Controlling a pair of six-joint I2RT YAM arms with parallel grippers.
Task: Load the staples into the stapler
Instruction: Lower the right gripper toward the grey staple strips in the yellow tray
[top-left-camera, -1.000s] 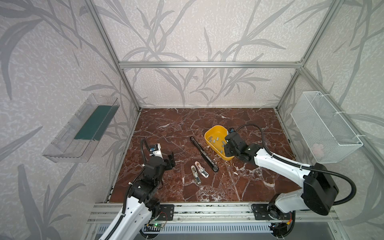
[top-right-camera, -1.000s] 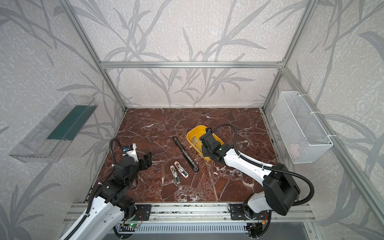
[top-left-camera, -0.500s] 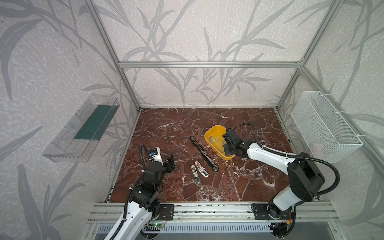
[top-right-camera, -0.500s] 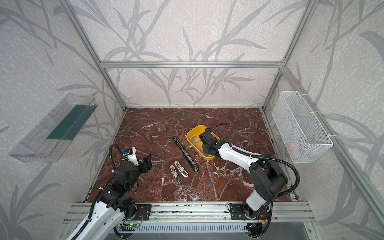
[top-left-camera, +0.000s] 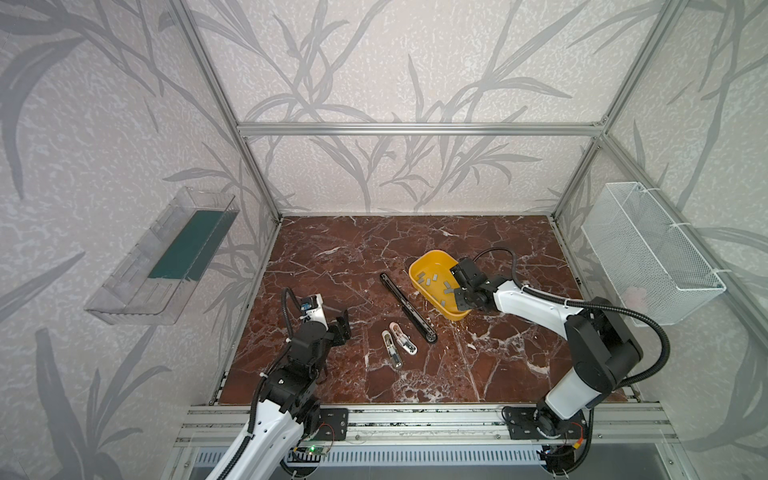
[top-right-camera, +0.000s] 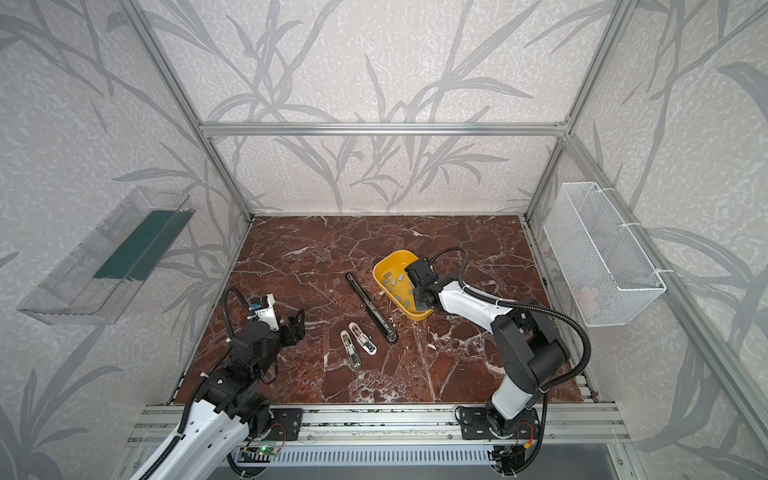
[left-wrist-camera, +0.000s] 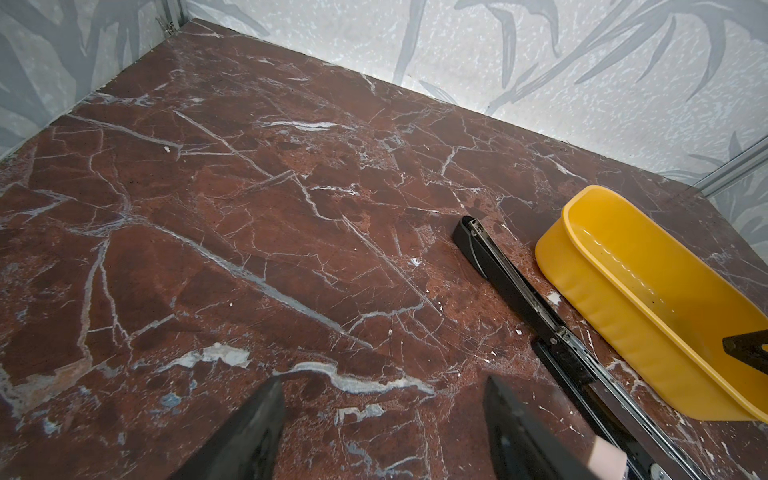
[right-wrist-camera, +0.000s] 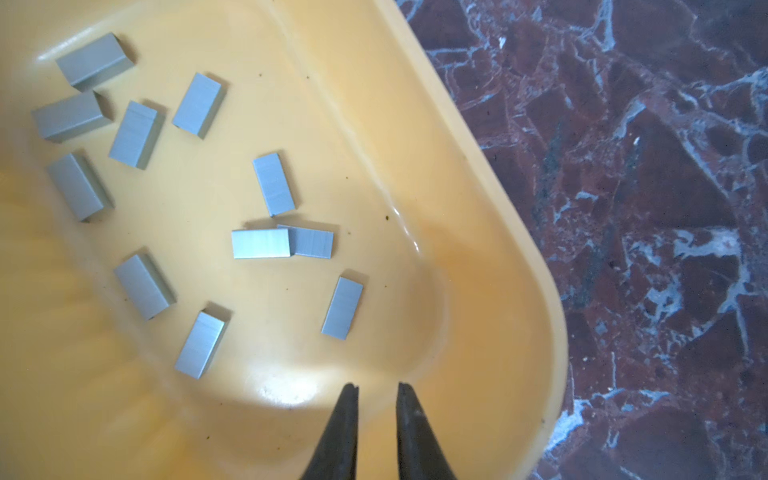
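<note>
Several small grey staples (right-wrist-camera: 260, 243) lie scattered in the yellow tray (right-wrist-camera: 478, 232), seen in both top views (top-left-camera: 435, 275) (top-right-camera: 400, 276). My right gripper (right-wrist-camera: 377, 386) hangs over the tray's inner wall, shut to a narrow slit with nothing between its tips; it shows at the tray's right rim (top-left-camera: 455, 286) (top-right-camera: 417, 291). A long black stapler (top-left-camera: 408, 307) (top-right-camera: 371, 307) (left-wrist-camera: 511, 291) lies opened flat left of the tray. Two mini staplers (top-left-camera: 399, 344) (top-right-camera: 357, 343) lie in front of it. My left gripper (left-wrist-camera: 384, 384) (top-left-camera: 343, 328) (top-right-camera: 297, 326) stands open and empty over bare table.
The tray's rim (top-left-camera: 428, 254) (top-right-camera: 392, 253) (left-wrist-camera: 623, 299) lies close beside the black stapler. A clear bin (top-left-camera: 166, 257) hangs on the left wall and a white wire basket (top-left-camera: 648, 253) on the right wall. The marble table (top-left-camera: 353, 249) ends at a metal rail in front.
My right gripper's jaws have narrowed while it stayed at the tray, and that arm's elbow has swung inward. The left arm has barely shifted.
</note>
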